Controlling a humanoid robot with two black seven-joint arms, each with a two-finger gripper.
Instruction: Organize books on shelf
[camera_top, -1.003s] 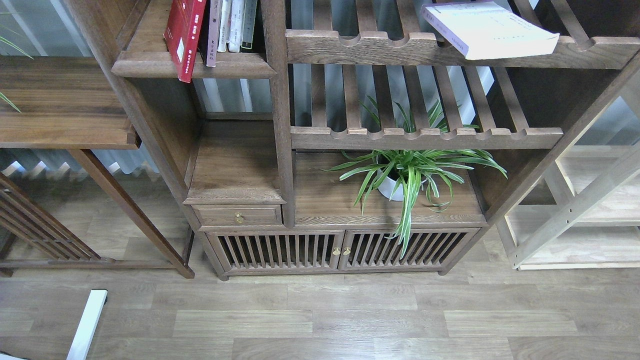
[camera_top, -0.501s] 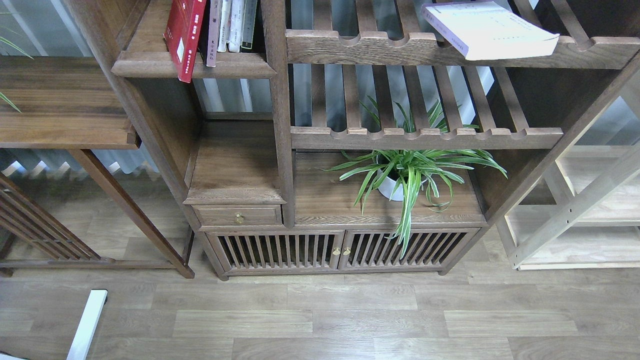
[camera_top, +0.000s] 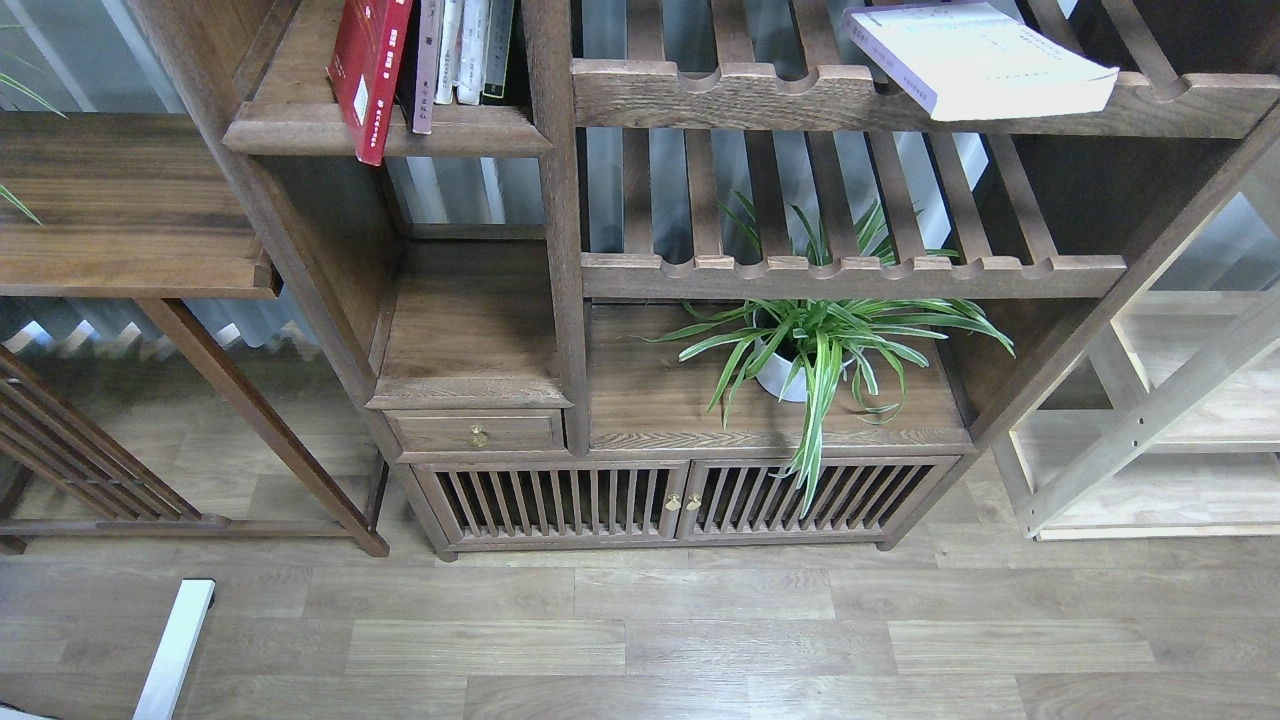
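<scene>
A bright red book (camera_top: 366, 70) stands leaning on the narrow dark-brown shelf (camera_top: 385, 130) at the top left of the bookcase, its lower corner hanging over the front edge. Beside it stand a few thin pale-spined books (camera_top: 462, 50). A thick white-lavender book (camera_top: 975, 62) lies flat on the upper slatted shelf (camera_top: 760, 95) at the top right, jutting past the rail. Only part of my left gripper is in the head view.
A potted spider plant (camera_top: 820, 345) sits on the cabinet top under the lower slatted shelf (camera_top: 850, 275). A small drawer (camera_top: 478, 432) and slatted doors (camera_top: 670, 500) lie below. A brown table (camera_top: 130, 210) is at left, a pale wood rack (camera_top: 1160, 430) at right.
</scene>
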